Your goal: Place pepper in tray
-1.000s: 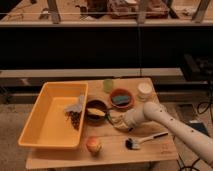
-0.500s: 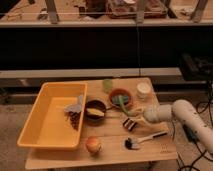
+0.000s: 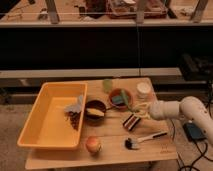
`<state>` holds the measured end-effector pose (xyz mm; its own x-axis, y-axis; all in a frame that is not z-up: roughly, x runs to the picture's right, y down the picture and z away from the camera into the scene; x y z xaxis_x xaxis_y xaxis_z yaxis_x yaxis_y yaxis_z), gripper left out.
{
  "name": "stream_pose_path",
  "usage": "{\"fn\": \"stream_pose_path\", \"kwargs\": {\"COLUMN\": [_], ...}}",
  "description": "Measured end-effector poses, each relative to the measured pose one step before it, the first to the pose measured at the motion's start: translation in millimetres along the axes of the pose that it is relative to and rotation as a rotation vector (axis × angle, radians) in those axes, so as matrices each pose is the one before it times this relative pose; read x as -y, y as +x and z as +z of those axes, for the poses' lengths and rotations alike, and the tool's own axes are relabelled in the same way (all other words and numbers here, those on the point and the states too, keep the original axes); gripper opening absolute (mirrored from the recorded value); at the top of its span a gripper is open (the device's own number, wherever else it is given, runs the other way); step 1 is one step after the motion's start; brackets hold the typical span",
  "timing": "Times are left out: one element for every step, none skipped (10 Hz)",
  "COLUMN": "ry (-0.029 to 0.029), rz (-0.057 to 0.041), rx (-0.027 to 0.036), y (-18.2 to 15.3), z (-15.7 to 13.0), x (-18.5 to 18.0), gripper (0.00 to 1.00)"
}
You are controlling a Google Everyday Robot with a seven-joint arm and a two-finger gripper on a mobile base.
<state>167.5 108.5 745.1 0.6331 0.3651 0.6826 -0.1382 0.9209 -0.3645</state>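
One large, deep, bright-yellow rectangular plastic tray (image 3: pixel 47 122) fills the 9 o'clock side of the wooden counter (image 3: pixel 110 151), and two things lie against its right wall: a pale crumpled piece (image 3: pixel 75 104) and a dark clump (image 3: pixel 75 119). There are two small round brown bowls: one (image 3: pixel 95 109) just beside the tray's right wall holds a yellow piece, and the other (image 3: pixel 120 97), at its 1 o'clock, holds something teal. One pale green cup (image 3: pixel 107 85) stands at 12 o'clock on the counter and one white round container (image 3: pixel 143 90) at 1 o'clock. One round red-yellow fruit (image 3: pixel 92 145) sits at 6 o'clock, and one light-handled brush (image 3: pixel 145 137) with a dark head lies at 4 o'clock. The single long, thin, dark-green pepper (image 3: pixel 131 106) slants in the air by the second bowl's right rim, well apart from the tray, with the first bowl standing between them. One white arm (image 3: pixel 175 109) reaches in from 3 o'clock. Its end effector (image 3: pixel 131 120) holds the pepper's right end above the counter, with its fingers drawn together on it.
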Motion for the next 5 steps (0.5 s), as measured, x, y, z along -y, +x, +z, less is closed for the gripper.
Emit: {"fn": "stream_pose_path", "kwargs": {"ry": [-0.07031,-0.04549,-0.06262,-0.04808,-0.05081], "rz": [-0.07948,-0.05486,-0.07458,-0.05826,-0.06321], "rx": [-0.01348,-0.00958,-0.01185,-0.00671,-0.00311], "y": [-17.05,-12.35,-17.26,-15.01,-17.75], "z": [7.98,4.81,6.38,5.77,5.37], "x": [1.87,2.51,3.88,4.85,8.57], "gripper": [0.04,0.04,0.04,0.04,0.04]}}
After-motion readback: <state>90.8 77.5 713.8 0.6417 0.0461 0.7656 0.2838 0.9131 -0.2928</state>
